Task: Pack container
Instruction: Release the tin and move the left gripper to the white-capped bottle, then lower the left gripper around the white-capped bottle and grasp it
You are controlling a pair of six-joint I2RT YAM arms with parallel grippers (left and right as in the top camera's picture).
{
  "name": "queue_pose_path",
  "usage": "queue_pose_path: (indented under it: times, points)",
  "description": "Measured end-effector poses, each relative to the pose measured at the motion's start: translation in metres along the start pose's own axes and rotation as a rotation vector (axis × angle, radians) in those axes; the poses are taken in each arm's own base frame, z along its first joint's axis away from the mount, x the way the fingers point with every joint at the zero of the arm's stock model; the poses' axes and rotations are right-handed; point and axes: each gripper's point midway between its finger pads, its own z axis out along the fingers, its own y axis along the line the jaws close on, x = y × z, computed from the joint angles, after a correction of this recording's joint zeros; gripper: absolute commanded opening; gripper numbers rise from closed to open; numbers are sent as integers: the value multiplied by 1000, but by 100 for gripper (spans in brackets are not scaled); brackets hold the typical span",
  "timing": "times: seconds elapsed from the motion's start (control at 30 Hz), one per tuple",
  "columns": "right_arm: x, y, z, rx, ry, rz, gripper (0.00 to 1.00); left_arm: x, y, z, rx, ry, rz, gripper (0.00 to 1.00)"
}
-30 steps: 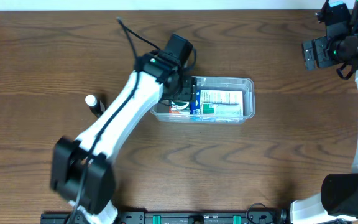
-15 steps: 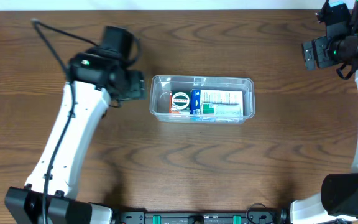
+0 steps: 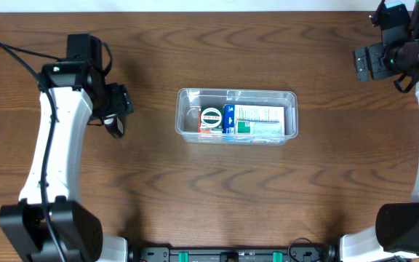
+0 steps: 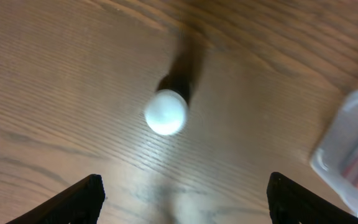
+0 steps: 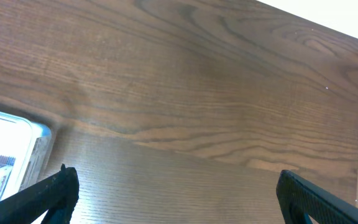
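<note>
My left hand (image 3: 116, 109) hangs over the brown table (image 3: 268, 204), at about 9 o'clock from the container (image 3: 238, 92). It is wide open and holds nothing. In my left wrist view, my hand (image 4: 184, 186) has its two black fingers (image 4: 86, 194) far apart. A little black bottle (image 4: 166, 112) with a white cap sits at 12 o'clock from the gap between them. My fingers do not touch it. One see-through corner of the container (image 4: 347, 149) peeks in at 3 o'clock.

The container is a clear tub near the middle of the table. It lies long ways, from 9 o'clock to 3 o'clock. Inside it there are three things side by side. First comes a round green and white thing (image 3: 211, 118). Next to it is a blue box (image 3: 228, 120). Last is a green and white box (image 3: 260, 122), which fills the 3 o'clock end.

My right hand (image 3: 373, 62) is far off, at about 2 o'clock from the container, near the table's back corner. It is wide open too, and it holds nothing. In my right wrist view my hand (image 5: 176, 186) has only bare wood under it. A bit of the container (image 5: 17, 143) shows at 9 o'clock.
</note>
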Motion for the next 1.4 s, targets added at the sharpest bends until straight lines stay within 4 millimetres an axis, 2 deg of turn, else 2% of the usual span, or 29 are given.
queue_pose_path:
  times: [0.13, 0.3, 0.47, 0.57, 0.63, 0.97, 1.4]
  points:
    - [0, 0, 0, 0, 0, 0, 99, -3, 6, 21, -16, 45, -15, 85]
    - [0, 0, 0, 0, 0, 0, 99, -1, 4, 50, -30, 114, 1, 85]
    - [0, 0, 0, 0, 0, 0, 99, 4, 4, 69, -40, 166, 9, 80]
    - [0, 0, 0, 0, 0, 0, 99, 1, 3, 72, -37, 157, 8, 66]
    - [0, 0, 0, 0, 0, 0, 99, -1, 2, 72, -35, 148, 9, 61]
    - [0, 0, 0, 0, 0, 0, 99, -3, 2, 72, -33, 138, 13, 60]
    - [0, 0, 0, 0, 0, 2, 99, -4, 2, 72, -33, 136, 10, 52]
